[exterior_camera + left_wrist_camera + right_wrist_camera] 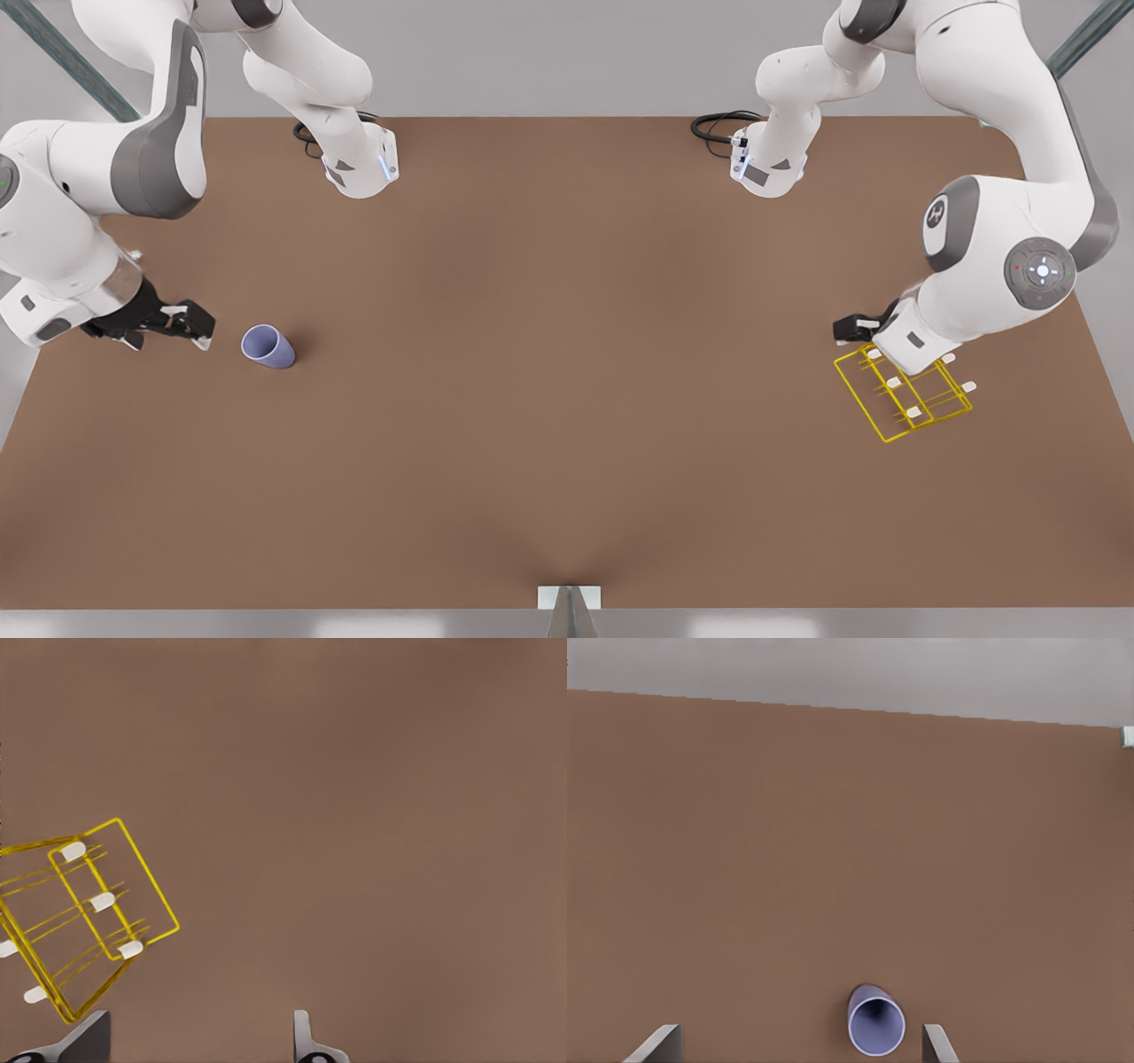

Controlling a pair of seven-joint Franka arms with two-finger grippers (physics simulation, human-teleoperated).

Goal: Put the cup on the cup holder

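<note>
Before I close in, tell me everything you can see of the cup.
The cup is a small lavender-blue tumbler, plain, tapered, no handle, matte like plastic. It stands upright on the brown table, toward the front view's left, far from the rack. Its open mouth faces up, and the right gripper's open fingers sit just short of it, not touching. Only the table touches it; it looks empty.

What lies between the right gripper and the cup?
Nothing: in the front view only bare table separates the right gripper from the cup, its jaws open.
</note>
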